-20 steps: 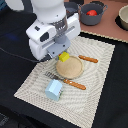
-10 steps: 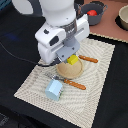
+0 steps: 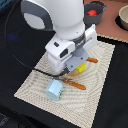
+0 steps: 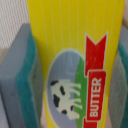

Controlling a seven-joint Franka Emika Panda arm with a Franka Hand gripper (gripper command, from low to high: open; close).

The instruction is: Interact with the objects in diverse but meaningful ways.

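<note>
The yellow butter box point(image 4: 75, 55) fills the wrist view, standing between my two grey, teal-edged fingers point(image 4: 17, 80), which press its sides. In the exterior view my gripper point(image 3: 75, 70) is low over the striped mat, shut on the butter box point(image 3: 80, 68), above the mostly hidden tan plate. The pale blue milk carton point(image 3: 54, 90) lies on the mat nearer the front. The grey pot point(image 3: 95, 16) with the red tomato point(image 3: 92, 11) in it stands at the back. The sausage stick is out of view.
A wooden-handled fork point(image 3: 75, 84) lies on the mat beside the carton. Another utensil's orange handle point(image 3: 92, 60) pokes out on the exterior view's right of the gripper. A pale bowl point(image 3: 123, 18) stands at the back right on a brown mat. A black cable point(image 3: 20, 62) loops at the left.
The arm has moved toward the exterior view's right and down over the plate, which it now mostly covers. The yellow box shows at the fingers.
</note>
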